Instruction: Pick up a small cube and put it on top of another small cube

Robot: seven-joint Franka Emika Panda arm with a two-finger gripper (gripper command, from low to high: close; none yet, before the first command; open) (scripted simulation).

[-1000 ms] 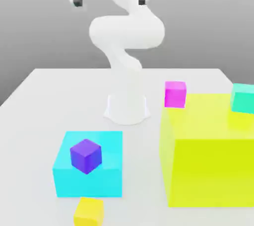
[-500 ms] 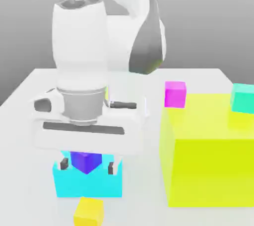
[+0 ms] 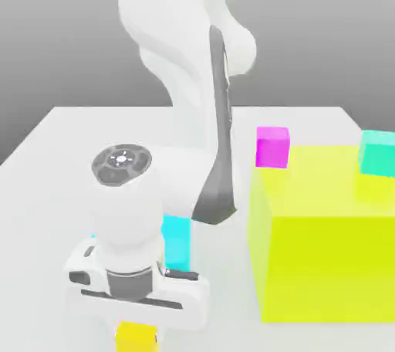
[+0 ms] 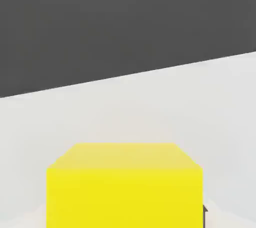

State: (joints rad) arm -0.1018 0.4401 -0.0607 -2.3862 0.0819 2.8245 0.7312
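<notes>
A small yellow cube (image 3: 137, 339) sits on the white table at the front edge of the exterior view. My gripper (image 3: 137, 326) has come straight down on it, and the white hand (image 3: 135, 292) covers only the top back part of the cube. In the hand view the yellow cube (image 4: 125, 187) looms close, and one dark fingertip (image 4: 204, 216) presses against its side. The jaws stand closed on the cube, which rests on the table. My hand hides the purple cube on the cyan block (image 3: 177, 246).
A large yellow block (image 3: 324, 258) stands at the exterior view's right, with a teal cube (image 3: 376, 153) on top. A magenta cube (image 3: 272, 147) stands on the block's back left corner. The arm's base and links rise behind my hand. Bare white table (image 3: 46, 188) lies to the left.
My hand has moved from above the purple cube on the cyan block forward and down to the yellow cube. The fingers, wide apart before, have closed in.
</notes>
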